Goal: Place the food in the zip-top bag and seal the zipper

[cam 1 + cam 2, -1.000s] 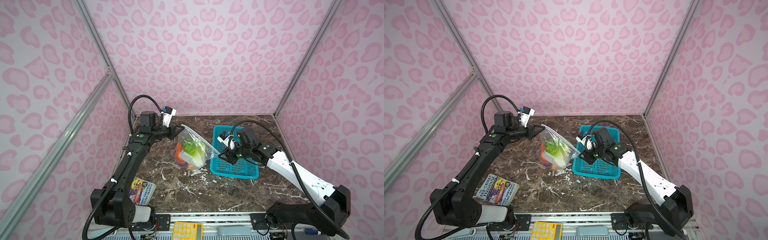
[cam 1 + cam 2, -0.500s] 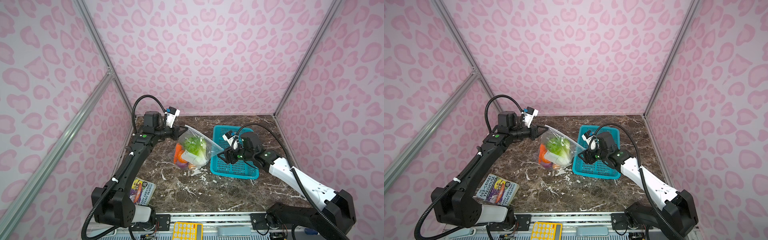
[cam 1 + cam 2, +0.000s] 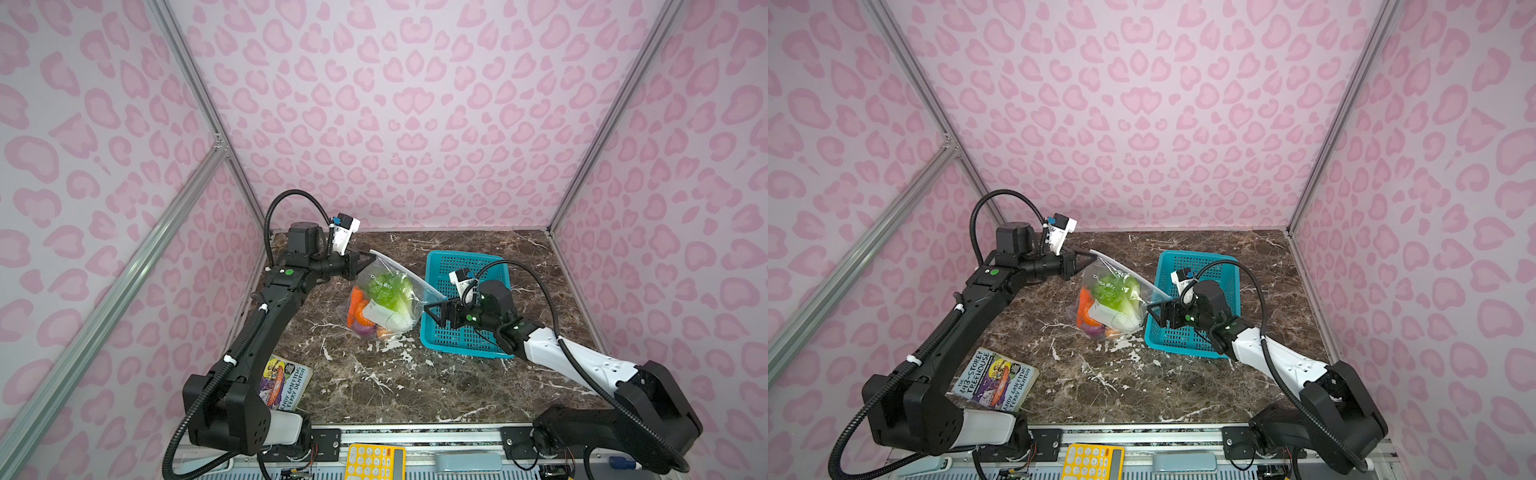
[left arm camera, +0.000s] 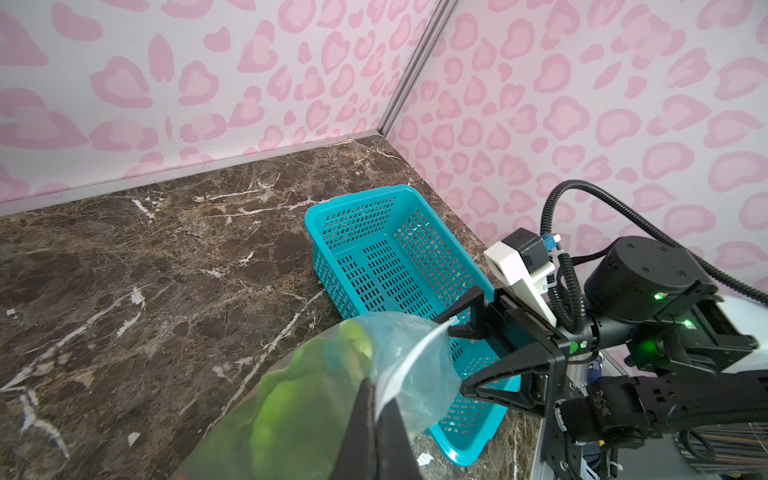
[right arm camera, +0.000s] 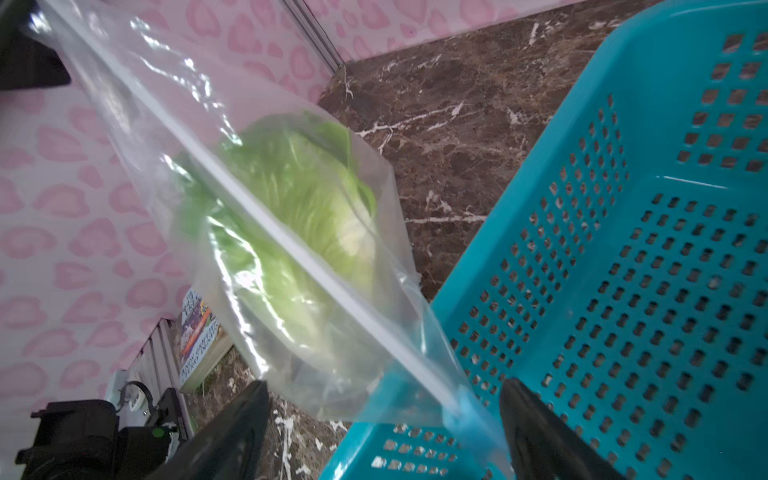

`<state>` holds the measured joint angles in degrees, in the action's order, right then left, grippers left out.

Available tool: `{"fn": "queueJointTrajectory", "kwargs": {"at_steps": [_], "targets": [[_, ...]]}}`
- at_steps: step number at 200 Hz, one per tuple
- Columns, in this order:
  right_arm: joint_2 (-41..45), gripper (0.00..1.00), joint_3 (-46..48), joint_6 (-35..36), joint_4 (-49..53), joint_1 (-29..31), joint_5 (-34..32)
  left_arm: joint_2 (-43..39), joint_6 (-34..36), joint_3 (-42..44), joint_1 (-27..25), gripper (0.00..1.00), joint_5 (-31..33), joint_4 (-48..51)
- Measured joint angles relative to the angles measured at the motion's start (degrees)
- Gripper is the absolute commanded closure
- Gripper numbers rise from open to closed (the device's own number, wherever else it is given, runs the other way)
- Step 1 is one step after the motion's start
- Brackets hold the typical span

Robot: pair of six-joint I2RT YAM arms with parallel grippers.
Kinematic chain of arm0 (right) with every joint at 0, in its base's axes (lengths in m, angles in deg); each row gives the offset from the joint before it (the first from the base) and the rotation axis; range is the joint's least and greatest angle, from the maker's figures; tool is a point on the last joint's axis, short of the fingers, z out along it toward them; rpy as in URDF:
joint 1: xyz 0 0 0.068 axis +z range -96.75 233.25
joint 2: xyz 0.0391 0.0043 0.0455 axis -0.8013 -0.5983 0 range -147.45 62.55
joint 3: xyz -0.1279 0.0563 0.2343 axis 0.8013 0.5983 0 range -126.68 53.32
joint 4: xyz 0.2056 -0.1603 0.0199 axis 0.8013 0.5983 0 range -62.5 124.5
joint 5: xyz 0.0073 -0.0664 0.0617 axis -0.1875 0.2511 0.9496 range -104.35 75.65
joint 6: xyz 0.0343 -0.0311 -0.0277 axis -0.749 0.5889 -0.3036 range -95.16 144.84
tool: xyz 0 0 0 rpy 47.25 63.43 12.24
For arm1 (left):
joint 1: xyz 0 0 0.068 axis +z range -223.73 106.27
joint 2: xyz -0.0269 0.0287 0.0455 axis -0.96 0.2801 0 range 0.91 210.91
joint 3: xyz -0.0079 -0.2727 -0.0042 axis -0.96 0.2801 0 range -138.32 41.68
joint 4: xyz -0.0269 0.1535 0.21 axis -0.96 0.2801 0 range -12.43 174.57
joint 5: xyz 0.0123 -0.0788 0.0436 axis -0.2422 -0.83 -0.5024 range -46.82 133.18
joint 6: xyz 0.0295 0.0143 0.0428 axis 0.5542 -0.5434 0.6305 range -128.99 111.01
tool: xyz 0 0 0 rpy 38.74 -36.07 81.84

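The left gripper (image 3: 367,261) is up in the air near the back left corner of the table (image 3: 374,386), and its fingers are pressed together on one top corner of the zip-top bag (image 3: 422,291). It pinches there so the bag hangs down and its mouth stays on top, so nothing can fall out. The bag's full bottom sags low near the middle of the table. The right gripper (image 3: 432,312) is at the bag's other top corner, over the left rim of the teal basket (image 3: 465,266). Its fingers are spread wide, one on each side of the blue slider tab (image 5: 457,409), and they pinch nothing. The zipper (image 3: 409,274) runs in a straight slant from one gripper to the other. It looks shut all the way along, but the plastic is shiny and it is hard to be sure. All the food is inside the bag: the big green cabbage (image 3: 388,291) on top, the carrot (image 3: 356,305) beside it, and the purple onion (image 3: 365,331) and small orange pieces (image 3: 381,332) at the bottom. The basket near the right edge has nothing in it. A book (image 3: 286,380) lies at the front left corner, well apart from the bag.
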<state>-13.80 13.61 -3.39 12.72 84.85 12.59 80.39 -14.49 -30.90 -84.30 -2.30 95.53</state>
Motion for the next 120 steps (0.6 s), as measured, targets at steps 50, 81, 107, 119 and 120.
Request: {"fn": "queueJointTrajectory", "kwargs": {"at_steps": [50, 81, 107, 119, 120], "targets": [[-8.3, 0.73, -7.4, -2.8, -7.3, 5.2, -0.1, -0.1, -0.1, 0.0, -0.2, 0.96, 0.3, -0.1], [-8.2, 1.0, -10.0, -2.9, -6.7, 5.6, -1.1, -2.1, -1.1, 1.0, -0.2, 0.96, 1.1, -0.5], [-4.6, 1.0, -10.9, -1.2, -3.5, 7.2, -3.8, -5.2, -3.1, 2.9, -0.3, 0.96, 2.0, -0.3], [-2.5, 1.0, -11.5, 0.0, -1.2, 8.7, -5.0, -7.2, -4.1, 4.0, -0.3, 0.96, 2.4, 0.3], [-2.4, 1.0, -11.5, 0.1, -1.0, 8.8, -5.0, -7.5, -4.2, 4.1, -0.3, 0.96, 2.5, 0.3]]}}
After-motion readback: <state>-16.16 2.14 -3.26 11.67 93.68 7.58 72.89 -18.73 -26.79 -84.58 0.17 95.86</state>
